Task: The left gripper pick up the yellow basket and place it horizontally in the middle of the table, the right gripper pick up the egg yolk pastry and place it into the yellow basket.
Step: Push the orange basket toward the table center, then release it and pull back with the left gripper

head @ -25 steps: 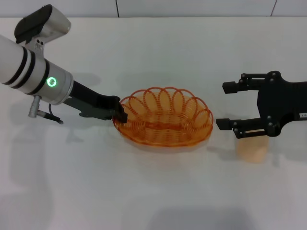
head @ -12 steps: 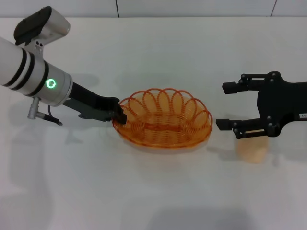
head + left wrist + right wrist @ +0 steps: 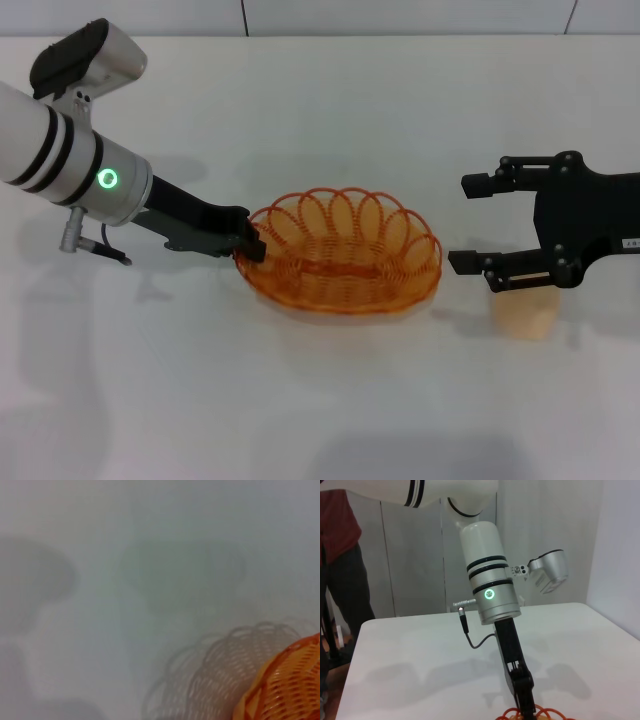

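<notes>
jaws of the left gripper [image 3: 252,243] are pinching the yellow basket [image 3: 345,252] rim mid-counter [image 3: 300,400]; right gripper [image 3: 472,222] is gaping empty over the egg yolk pastry [image 3: 524,316] toward the right edge. left wrist is showing the basket resting on the table. right wrist is showing that pinch; pastry untouched.

Mid-surface [image 3: 330,400]: yellow basket [image 3: 342,252]. At its left rim, touching: left gripper [image 3: 252,243]. Well to its right: right gripper [image 3: 470,222], raised; beneath and just behind those jaws, egg yolk pastry [image 3: 524,315].
</notes>
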Action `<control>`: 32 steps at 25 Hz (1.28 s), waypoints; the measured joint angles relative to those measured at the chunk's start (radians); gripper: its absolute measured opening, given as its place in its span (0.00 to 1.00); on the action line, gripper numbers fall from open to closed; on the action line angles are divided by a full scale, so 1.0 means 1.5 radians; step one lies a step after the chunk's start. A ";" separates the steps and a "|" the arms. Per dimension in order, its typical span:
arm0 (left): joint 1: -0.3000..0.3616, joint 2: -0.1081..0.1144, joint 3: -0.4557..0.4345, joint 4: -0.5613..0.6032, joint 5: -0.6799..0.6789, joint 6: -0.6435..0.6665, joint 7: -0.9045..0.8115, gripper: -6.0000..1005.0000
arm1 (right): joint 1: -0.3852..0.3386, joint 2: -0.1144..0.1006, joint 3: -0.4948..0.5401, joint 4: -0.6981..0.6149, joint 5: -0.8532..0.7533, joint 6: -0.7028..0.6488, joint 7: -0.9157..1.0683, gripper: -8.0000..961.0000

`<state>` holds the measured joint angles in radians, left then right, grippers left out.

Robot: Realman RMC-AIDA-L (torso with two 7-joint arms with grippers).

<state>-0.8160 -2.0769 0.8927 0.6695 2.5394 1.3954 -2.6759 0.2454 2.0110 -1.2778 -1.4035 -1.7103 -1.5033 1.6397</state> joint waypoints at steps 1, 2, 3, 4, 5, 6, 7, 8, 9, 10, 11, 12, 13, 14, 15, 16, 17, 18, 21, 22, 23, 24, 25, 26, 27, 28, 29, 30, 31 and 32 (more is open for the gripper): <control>0.000 0.000 0.000 0.000 0.000 0.000 0.000 0.11 | 0.000 0.000 0.000 0.000 0.000 0.000 0.000 0.81; 0.000 0.000 0.000 0.000 -0.001 0.000 0.001 0.14 | 0.000 0.000 0.000 0.000 0.000 0.000 0.000 0.81; 0.000 0.000 -0.001 0.000 -0.002 0.000 0.004 0.18 | 0.000 0.000 0.000 0.000 0.000 0.000 0.000 0.81; 0.000 0.000 -0.001 0.001 -0.005 0.001 0.006 0.21 | 0.000 0.000 0.000 0.000 0.000 0.000 0.000 0.81; 0.000 0.000 -0.002 0.001 -0.008 0.001 0.009 0.25 | 0.000 0.000 0.000 0.000 0.000 0.000 0.000 0.81; 0.000 0.000 -0.002 0.001 -0.011 0.001 0.010 0.28 | 0.000 0.000 0.000 0.000 0.000 0.000 0.000 0.82; 0.000 0.000 -0.003 0.001 -0.015 0.001 0.013 0.32 | 0.000 0.000 0.000 0.000 0.000 0.000 0.000 0.82; 0.001 0.000 -0.004 0.003 -0.018 0.001 0.016 0.34 | 0.000 0.000 0.001 0.000 0.000 0.000 0.000 0.82; 0.003 0.000 -0.004 0.004 -0.021 0.001 0.019 0.36 | 0.000 0.000 0.002 0.000 0.000 0.000 0.000 0.82; 0.005 0.000 -0.005 0.006 -0.025 0.001 0.023 0.39 | 0.000 0.000 0.002 0.000 0.000 0.000 0.000 0.82; 0.008 0.001 -0.006 0.008 -0.031 0.001 0.027 0.41 | 0.000 0.000 0.003 0.000 0.000 0.000 0.000 0.82; 0.013 0.002 -0.006 0.015 -0.040 0.000 0.032 0.43 | 0.000 0.000 0.003 0.000 0.000 0.000 0.000 0.82; 0.018 0.003 -0.007 0.021 -0.048 0.000 0.037 0.45 | -0.001 0.000 0.003 0.000 0.000 0.000 0.000 0.82; 0.024 0.005 -0.007 0.034 -0.059 0.001 0.044 0.48 | -0.001 0.000 0.003 0.000 0.000 0.000 0.000 0.82; 0.029 0.006 -0.007 0.044 -0.068 0.002 0.050 0.50 | -0.001 0.000 0.004 0.000 0.000 0.000 0.000 0.81; 0.033 0.007 -0.007 0.056 -0.080 0.003 0.057 0.52 | -0.001 0.000 0.004 0.000 0.000 0.000 0.000 0.81; 0.039 0.009 -0.007 0.071 -0.095 0.005 0.069 0.55 | -0.001 0.000 0.004 0.000 0.000 0.000 0.000 0.81; 0.043 0.010 -0.007 0.082 -0.108 0.005 0.078 0.59 | -0.001 0.000 0.004 0.000 0.000 0.000 0.000 0.81; 0.055 0.014 -0.007 0.114 -0.151 0.007 0.114 0.70 | -0.001 0.000 0.004 0.000 0.000 0.000 0.002 0.81; 0.060 0.015 -0.007 0.126 -0.167 0.007 0.126 0.74 | -0.001 0.000 0.004 0.000 0.000 0.000 0.003 0.81; 0.066 0.016 -0.007 0.137 -0.180 0.009 0.136 0.77 | -0.001 0.000 0.005 0.000 0.000 0.000 0.004 0.81; 0.073 0.015 -0.007 0.155 -0.192 0.011 0.148 0.79 | -0.001 0.000 0.005 0.000 0.000 0.000 0.005 0.81; 0.082 0.014 -0.007 0.171 -0.202 0.014 0.158 0.82 | -0.001 0.000 0.005 0.000 0.000 0.002 0.006 0.81; 0.087 0.013 -0.006 0.184 -0.208 0.018 0.166 0.84 | -0.001 0.000 0.005 0.000 0.000 0.003 0.006 0.81; 0.093 0.012 -0.005 0.200 -0.215 0.026 0.177 0.86 | -0.001 0.000 0.005 0.000 0.000 0.005 0.006 0.81; 0.098 0.011 -0.005 0.215 -0.220 0.038 0.189 0.88 | 0.000 0.000 0.005 0.000 0.000 0.006 0.007 0.81; 0.102 0.011 -0.004 0.228 -0.225 0.050 0.200 0.88 | 0.000 0.000 0.006 0.000 -0.001 0.007 0.007 0.81; 0.107 0.010 -0.004 0.242 -0.231 0.065 0.214 0.87 | 0.000 0.000 0.007 0.000 -0.002 0.008 0.008 0.81; 0.111 0.010 -0.004 0.252 -0.236 0.076 0.225 0.87 | 0.000 0.000 0.007 0.000 -0.005 0.011 0.012 0.81; 0.116 0.009 -0.003 0.266 -0.245 0.094 0.243 0.87 | 0.000 0.000 0.008 0.000 -0.009 0.013 0.016 0.81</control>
<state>-0.6415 -2.0633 0.8887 1.0683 2.1724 1.5362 -2.3112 0.2454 2.0107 -1.2661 -1.4032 -1.7232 -1.4835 1.6632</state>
